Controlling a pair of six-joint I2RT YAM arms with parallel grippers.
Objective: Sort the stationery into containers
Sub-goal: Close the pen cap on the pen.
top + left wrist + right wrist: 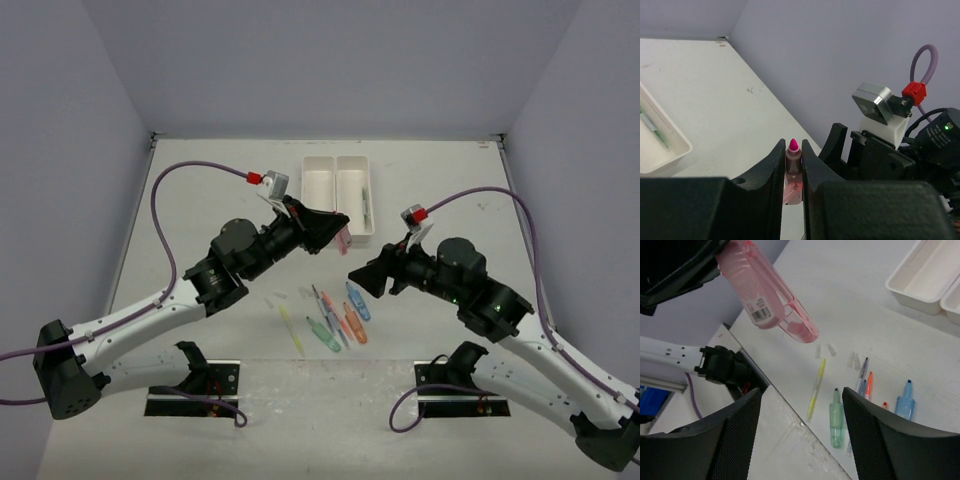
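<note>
The two black fingers of the left tool (793, 148) are closest in the left wrist view. They are pressed together on a pink highlighter (767, 295), and only its magenta tip and a short piece of the body show between them. In the right wrist view the clear pink body, with a barcode label, comes out of that tool on a slant, in the air above the bench (900, 340). Its upper end is hidden inside the black housing. I cannot tell whether a cap sits over the tip. In the top view this highlighter hangs just beside the middle of the near edge of the white tray (320, 190).

The right tool (801, 395) has its fingers spread wide, with nothing between them. Through the gap, on the bench, lie a yellow pen (815, 390), a green highlighter (836, 420), a grey pen (861, 372) and an orange pen (868, 385), close together. A blue highlighter (905, 402) lies near them, its lower end at the edge of the right finger. Next to it a small red tip (884, 405) shows, too small to name. Four small clear pieces (817, 351) lie by the pens.

The right compartment of the tray holds one thin green pen (365, 205) with a pale label. Both wrist views cut the tray off at the frame edge.
</note>
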